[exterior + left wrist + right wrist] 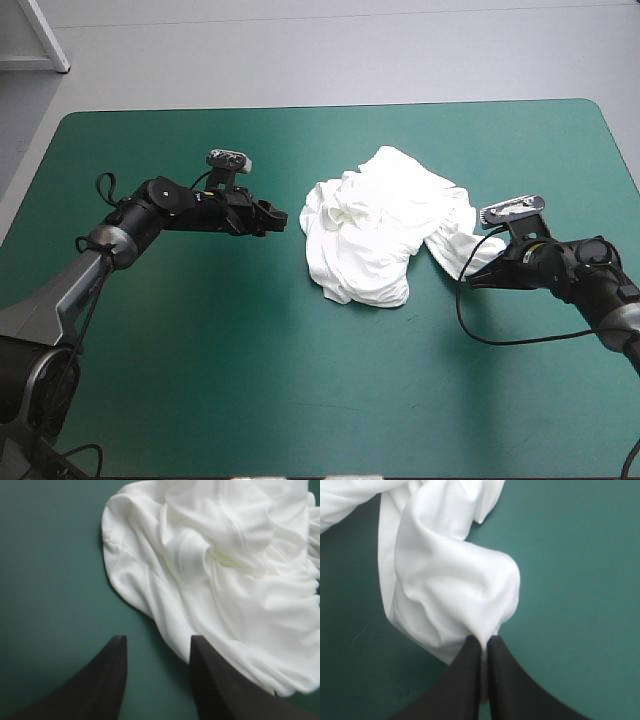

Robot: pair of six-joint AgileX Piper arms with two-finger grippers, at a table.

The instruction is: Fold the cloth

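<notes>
Two grippers are working at the T-shirt (372,228). The left gripper (276,216), at the centre-left of the high view, is holding its black fingers (107,680) spread with nothing between them, close by the heap's edge. The right gripper (470,281), at the frame's right, is pinching a drawn-out fold of the white fabric, its fingers all but pressed together. The T-shirt is lying crumpled just right of centre on the teal-green cover (200,360), its long axis seemingly running from upper centre toward lower right, though the crumpling is blurring that.
</notes>
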